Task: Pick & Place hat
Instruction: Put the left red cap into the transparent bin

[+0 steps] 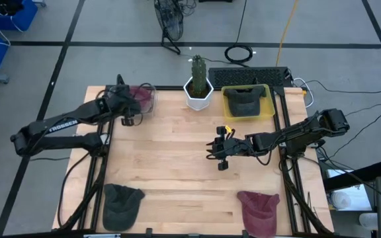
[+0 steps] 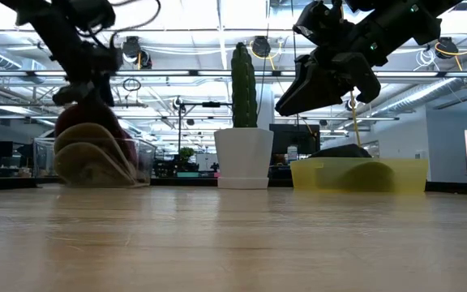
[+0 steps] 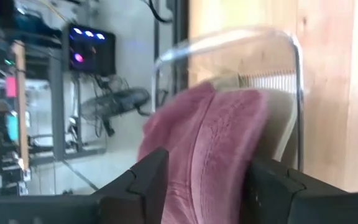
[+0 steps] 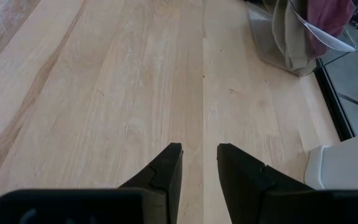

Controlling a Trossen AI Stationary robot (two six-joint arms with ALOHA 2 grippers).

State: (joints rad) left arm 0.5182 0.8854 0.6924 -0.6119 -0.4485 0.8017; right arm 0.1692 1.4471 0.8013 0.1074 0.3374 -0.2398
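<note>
Wooden table (image 1: pixel 170 165) under open-plan office lighting. Left gripper (image 1: pixel 132 106) at the clear bin (image 1: pixel 147 99) in the far-left corner, fingers pinching a maroon hat (image 3: pixel 210 143) — apparently mid-placement, not released. Right gripper (image 1: pixel 218 151) over mid-table, fingers slightly parted, holding nothing. Dark hat (image 1: pixel 245 101) already in the yellow bin (image 1: pixel 268 109). Remaining — grey hat (image 1: pixel 121 201) and second maroon hat (image 1: pixel 260 208) at the near edge.

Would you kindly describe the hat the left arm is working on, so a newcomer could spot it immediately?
Start at the white pot with the tall green cactus at the wooden table's far edge. Left of it stands a clear plastic bin; the maroon fabric hat sits inside, with the left end effector on it. The other maroon hat lies loose at the near edge.
</note>
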